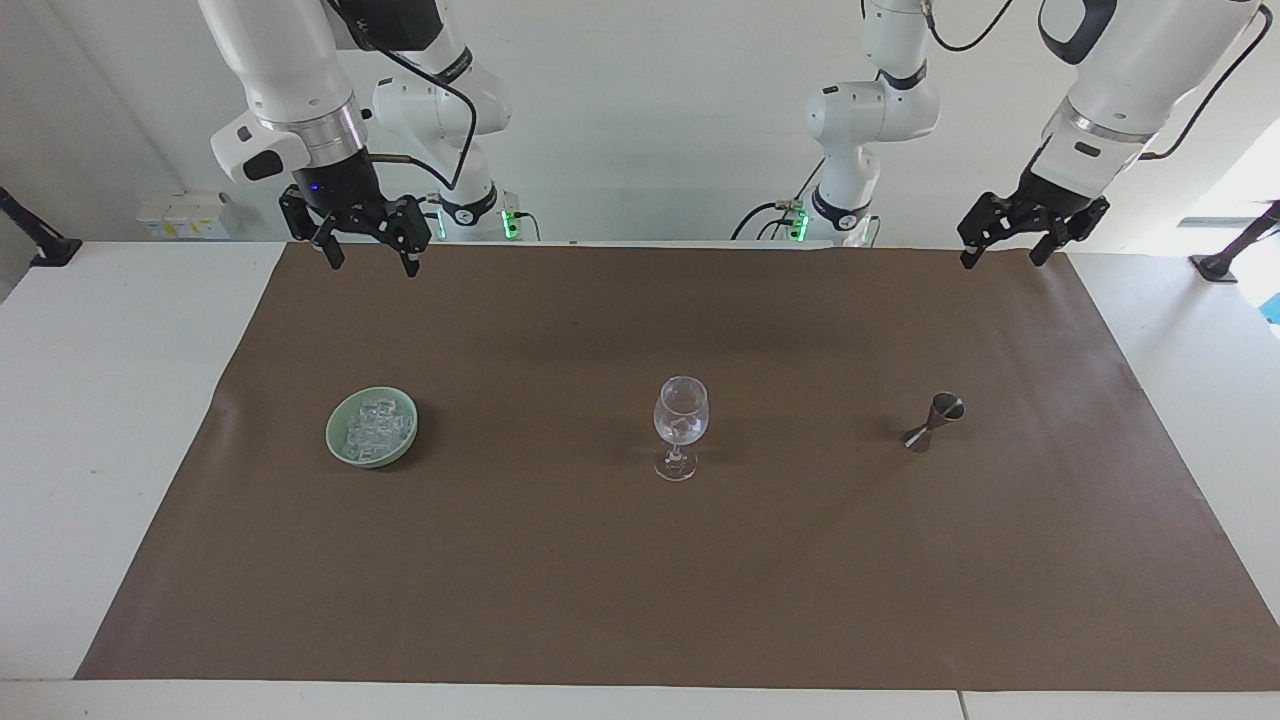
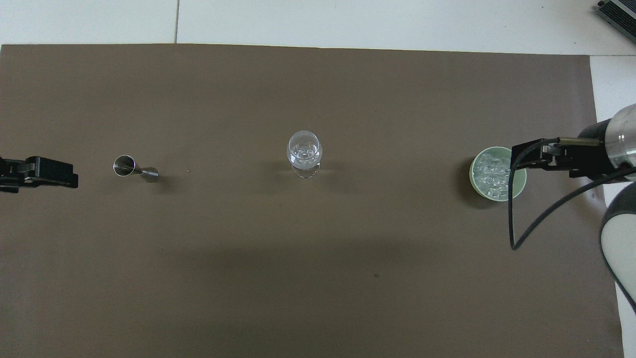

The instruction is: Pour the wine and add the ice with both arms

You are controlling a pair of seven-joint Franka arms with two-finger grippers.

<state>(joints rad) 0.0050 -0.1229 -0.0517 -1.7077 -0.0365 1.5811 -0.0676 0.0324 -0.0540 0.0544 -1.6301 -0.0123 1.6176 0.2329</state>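
Observation:
The ice (image 1: 374, 428) is a heap of clear cubes in a pale green bowl (image 1: 338, 450) toward the right arm's end of the table; it also shows in the overhead view (image 2: 489, 175). A clear stemmed wine glass (image 1: 680, 420) stands mid-table with something clear in its bowl (image 2: 304, 150). A metal jigger (image 1: 936, 421) stands toward the left arm's end (image 2: 133, 168). My right gripper (image 1: 367, 258) is open and empty, raised over the mat's edge by the robots; from overhead it (image 2: 520, 153) overlaps the bowl's rim. My left gripper (image 1: 1001, 254) is open and empty, raised likewise (image 2: 69, 175).
A brown mat (image 1: 640, 580) covers most of the white table (image 1: 100, 400). A dark object (image 2: 618, 12) lies at the table's corner farthest from the robots, at the right arm's end.

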